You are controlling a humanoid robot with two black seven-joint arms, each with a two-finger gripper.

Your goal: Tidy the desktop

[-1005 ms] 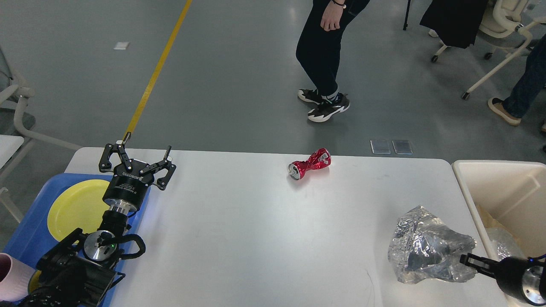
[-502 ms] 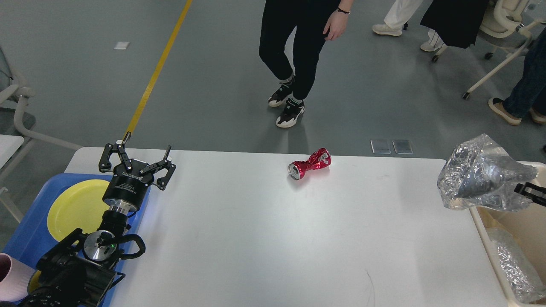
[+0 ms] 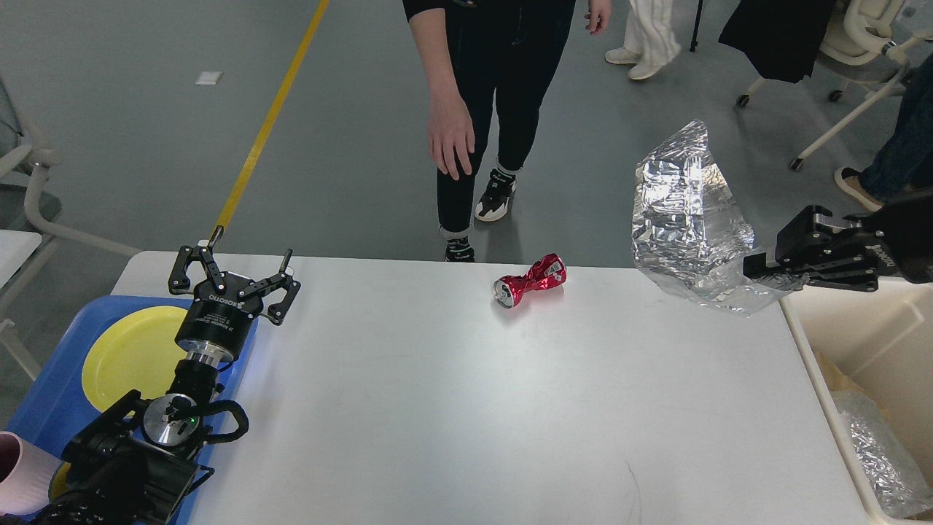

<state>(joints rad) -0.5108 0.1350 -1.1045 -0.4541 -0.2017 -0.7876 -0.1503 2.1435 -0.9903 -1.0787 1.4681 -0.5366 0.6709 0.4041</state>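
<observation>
Item: tabletop point(image 3: 452, 408), large, white, rounded corners, filling the lower centre of the head view; the surface to be tidied, mostly bare.

Item: right gripper point(image 3: 758, 270), entering from the right edge, clamped on the lower corner of a crinkled clear plastic bag point(image 3: 689, 219). The bag hung in the air above the tabletop's far right corner, just beside the cream bin point(image 3: 860, 321), not yet over its opening.

Item: cream bin, at the tabletop's right end, with clear wrapping point(image 3: 878, 459) already lying inside.

Item: crushed red can point(image 3: 530, 280), on its side near the far edge, well apart from both grippers.

Item: left gripper point(image 3: 237, 273), fingers apart, holding nothing, above the edge of the blue tray point(image 3: 44, 408), which carried a yellow plate point(image 3: 124, 350).

Item: bystander's hand point(image 3: 450, 138), beyond the far edge.

Handling note, as judgement: the step in hand appeared to be binning the bag. It would best be carried fully over the bin's mouth before release, since light film drifts and may catch the rim. Lowering it first would help. The bag's bulk was well to the right of the can; the swing should go rightward, away from it.
</observation>
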